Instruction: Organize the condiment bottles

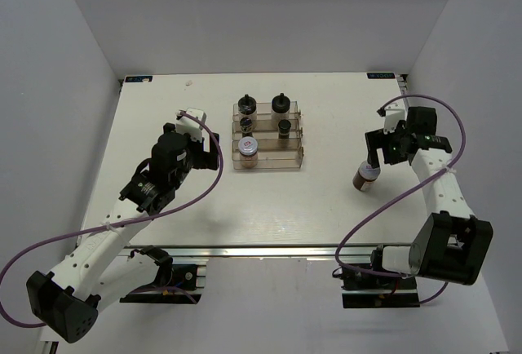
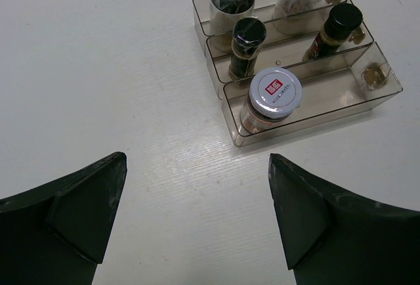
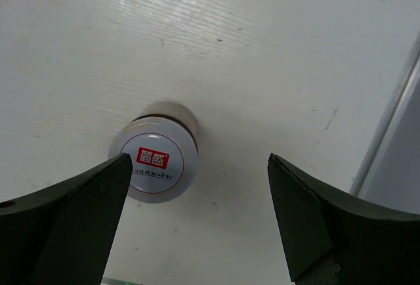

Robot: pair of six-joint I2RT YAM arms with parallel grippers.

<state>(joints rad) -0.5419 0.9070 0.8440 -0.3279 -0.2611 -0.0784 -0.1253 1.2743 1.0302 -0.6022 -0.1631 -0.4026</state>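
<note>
From above, five condiment bottles (image 1: 248, 148) are standing in the clear stepped rack (image 1: 295, 158) mid-worktop (image 1: 310, 207). A sixth, a white-lidded jar (image 1: 366, 177), is standing alone at the right, beneath the right tool (image 1: 373, 158). Left wrist view: the left tool (image 2: 197, 213) is gaping wide, near the rack. Right wrist view: the right tool is gaping wide above that jar.

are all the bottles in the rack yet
No, one white-lidded jar stands on the table, well apart from the rack.
</note>
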